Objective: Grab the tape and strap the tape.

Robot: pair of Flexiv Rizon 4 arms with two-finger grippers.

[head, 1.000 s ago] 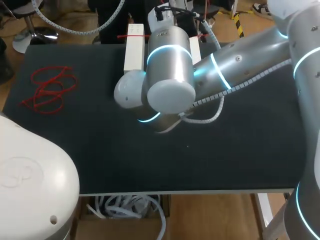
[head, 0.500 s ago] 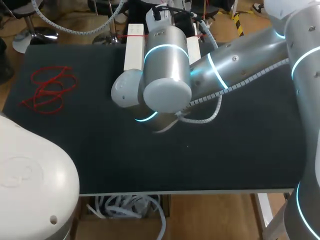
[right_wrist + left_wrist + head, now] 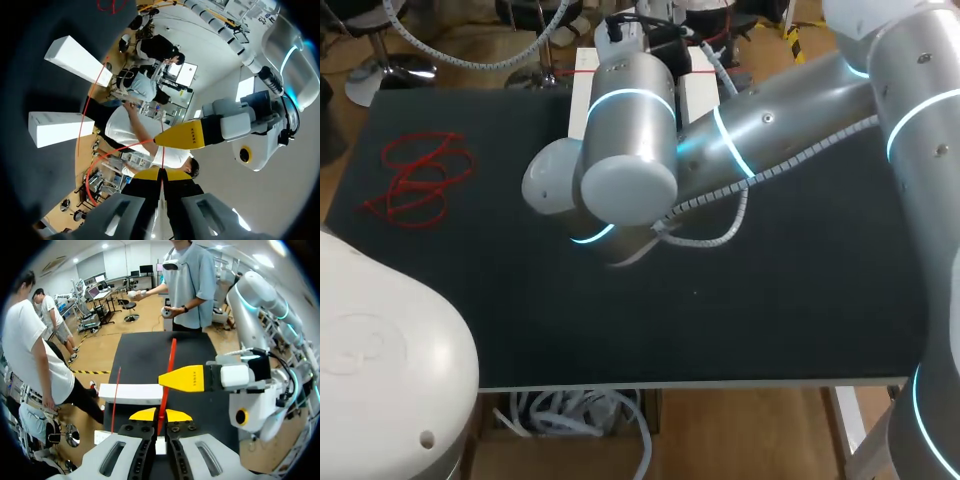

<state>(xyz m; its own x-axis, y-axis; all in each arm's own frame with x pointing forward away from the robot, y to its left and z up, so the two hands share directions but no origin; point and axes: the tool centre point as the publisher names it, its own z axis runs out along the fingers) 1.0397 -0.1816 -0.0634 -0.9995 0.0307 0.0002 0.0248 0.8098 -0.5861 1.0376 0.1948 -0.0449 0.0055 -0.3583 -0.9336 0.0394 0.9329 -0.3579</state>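
My left gripper (image 3: pixel 160 415) is shut on a thin red tape (image 3: pixel 168 371) that runs up from between its yellow tips. A long white box (image 3: pixel 131 393) lies on the black table just ahead of it, with a second stretch of red tape (image 3: pixel 115 396) crossing the box. My right gripper (image 3: pixel 161 174) is shut on a fine red tape (image 3: pixel 162 150); that tape loops (image 3: pixel 89 172) past two white boxes (image 3: pixel 59 128). Each wrist view shows the other gripper's yellow finger (image 3: pixel 186 378) close by. In the head view my right arm (image 3: pixel 630 150) hides both grippers at the far edge.
A loose tangle of red tape (image 3: pixel 417 178) lies at the far left of the black table (image 3: pixel 520 320). Two white boxes (image 3: pixel 582 95) stand at the far edge, partly under my right arm. My left arm's white housing (image 3: pixel 380 370) fills the near left corner.
My right arm has swung a little to the left over the white boxes. Both grippers stay shut on the red tape.
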